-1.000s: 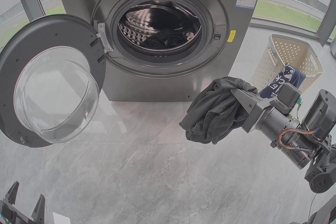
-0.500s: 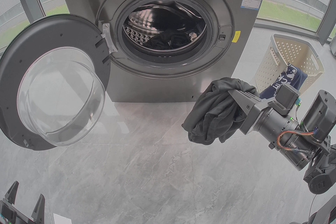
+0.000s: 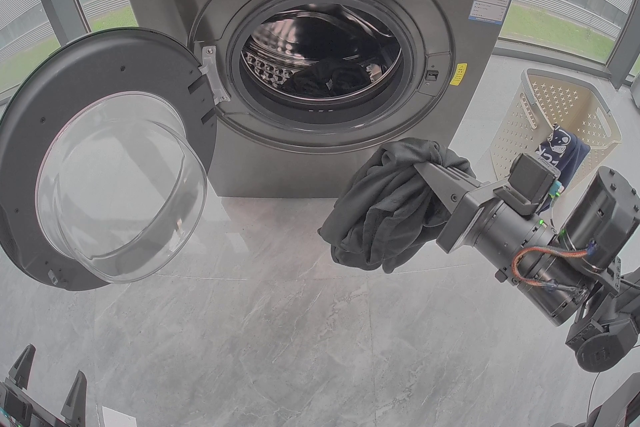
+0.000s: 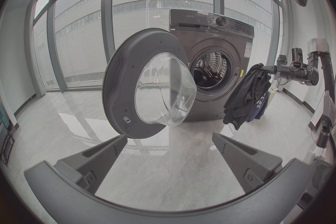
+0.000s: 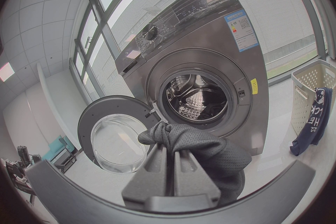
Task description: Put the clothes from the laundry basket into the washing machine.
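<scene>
Firmly, the fingers [image 5: 157, 168] of the right gripper [image 3: 423, 171] pinch a dark grey garment [image 3: 380, 208] hanging just before the open washing machine [image 3: 280, 161], the laundry basket [image 3: 533, 115] behind it, while the left gripper [image 4: 168, 136] has its fingers spread wide.

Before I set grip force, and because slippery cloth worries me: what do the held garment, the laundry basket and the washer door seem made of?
Garment: dark grey matte knit, likely sports mesh; tiny holes show up close.
Laundry basket: cream rigid plastic, judging by its moulded perforated walls.
Washer door: matte dark rim, probably plastic; clear glossy bowl with reflections, glass or clear plastic.
</scene>
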Available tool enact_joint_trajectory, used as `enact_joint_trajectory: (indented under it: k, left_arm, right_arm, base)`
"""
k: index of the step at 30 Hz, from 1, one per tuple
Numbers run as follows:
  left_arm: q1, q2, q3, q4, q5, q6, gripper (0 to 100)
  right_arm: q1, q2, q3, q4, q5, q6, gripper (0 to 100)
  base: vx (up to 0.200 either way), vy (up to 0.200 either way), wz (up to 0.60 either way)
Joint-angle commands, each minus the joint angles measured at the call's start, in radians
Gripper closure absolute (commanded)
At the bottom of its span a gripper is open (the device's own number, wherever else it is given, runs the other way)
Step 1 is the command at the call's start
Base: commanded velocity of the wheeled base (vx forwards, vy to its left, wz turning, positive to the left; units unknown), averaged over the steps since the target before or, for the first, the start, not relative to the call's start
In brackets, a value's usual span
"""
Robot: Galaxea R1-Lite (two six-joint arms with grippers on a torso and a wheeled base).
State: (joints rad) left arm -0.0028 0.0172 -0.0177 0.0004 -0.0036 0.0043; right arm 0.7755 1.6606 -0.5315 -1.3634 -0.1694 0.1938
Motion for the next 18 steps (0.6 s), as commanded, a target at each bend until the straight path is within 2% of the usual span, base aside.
enact_joint_trajectory:
  k: [1, 2, 5, 14, 18]
  left_arm:
    - [0.000, -0.016, 0.018, 0.000, -0.001, -0.001, 0]
    - [0.000, -0.016, 0.018, 0.000, -0.001, -0.003, 0]
    - [0.000, -0.016, 0.018, 0.001, -0.001, -0.004, 0]
    - [0.001, -0.017, 0.018, 0.000, 0.001, 0.000, 0]
    - [0.001, -0.016, 0.018, 0.000, -0.001, 0.002, 0]
  right_arm:
    - [0.011, 0.013, -0.002, 0.000, 0.001, 0.001, 100]
    - [0.013, 0.016, -0.004, -0.002, 0.002, 0.001, 100]
    - [0.021, 0.024, -0.005, -0.002, 0.002, 0.001, 100]
    - [0.033, 0.057, -0.031, -0.013, 0.005, -0.004, 100]
    - [0.041, 0.079, -0.081, -0.005, 0.010, -0.005, 100]
  base:
    - [0.000, 0.000, 0.00]
    - [0.000, 0.000, 0.00]
    - [0.000, -0.200, 0.00]
    - [0.000, 0.000, 0.00]
    - [0.000, 0.000, 0.00]
